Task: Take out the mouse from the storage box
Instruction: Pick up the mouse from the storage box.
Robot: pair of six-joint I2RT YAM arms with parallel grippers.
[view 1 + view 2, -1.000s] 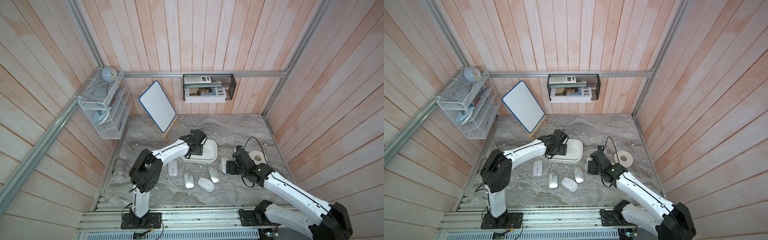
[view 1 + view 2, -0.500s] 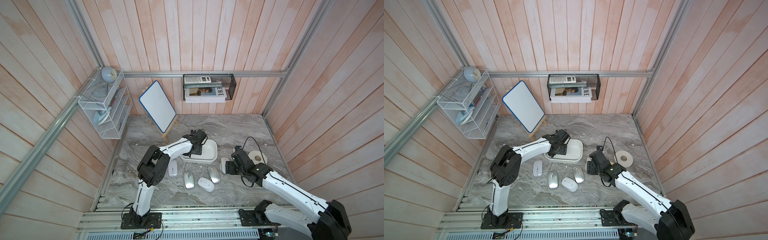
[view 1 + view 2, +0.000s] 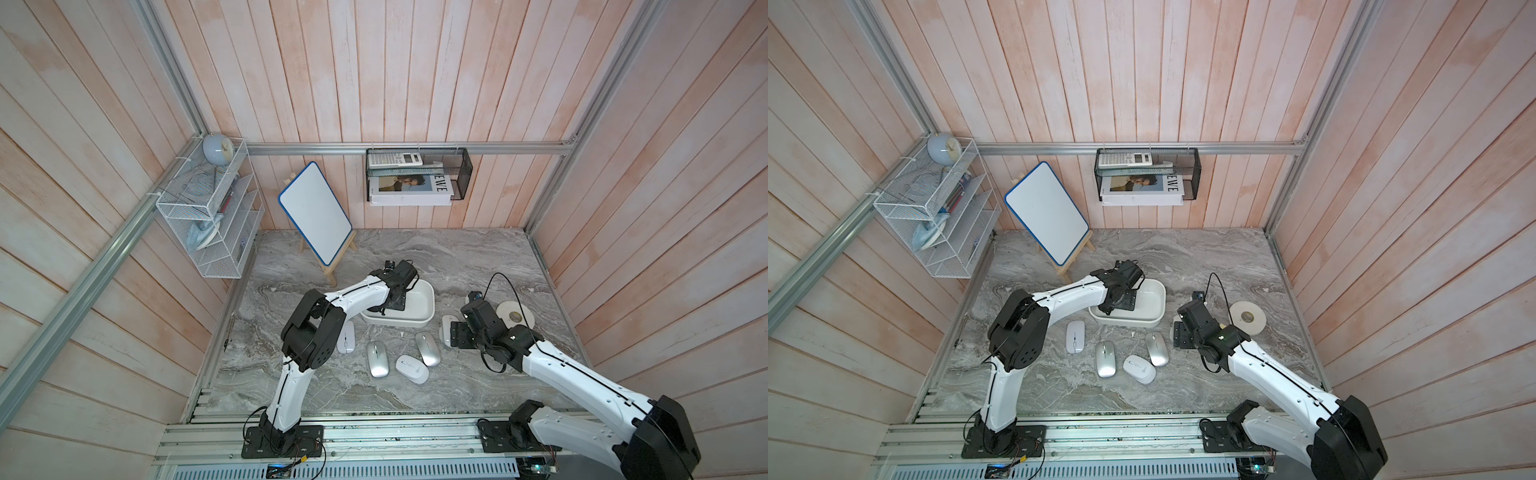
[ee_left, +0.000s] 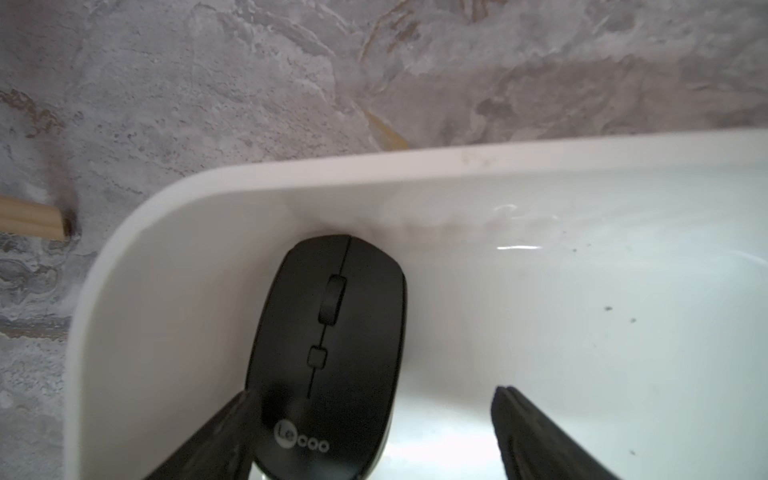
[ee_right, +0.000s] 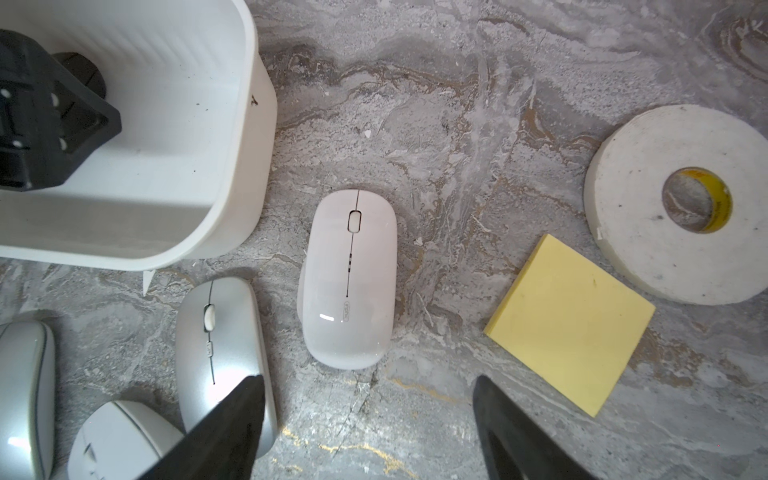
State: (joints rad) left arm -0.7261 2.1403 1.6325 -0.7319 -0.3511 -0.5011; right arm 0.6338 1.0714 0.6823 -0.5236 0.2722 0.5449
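Left elbow (image 3: pixel 311 328) has swung forward; left end effector (image 4: pixel 374 392) stays in white plastic storage box (image 4: pixel 166 270), jaws wide astride black mouse (image 4: pixel 328 332) nosed against its wall, nothing gripped. Grasp looks imminent. Right end effector (image 5: pixel 365 378) open, empty.

Robot lab cell dressed as an office: two arms (image 3: pixel 357 293) on a bottom rail (image 3: pixel 395 440), aluminium framing (image 3: pixel 332 148), marbled worktop (image 3: pixel 457 257), whiteboard (image 3: pixel 315 214) upper centre, calculator (image 3: pixel 395 159) and magazine (image 3: pixel 409 189) in a mesh basket (image 3: pixel 462 174).
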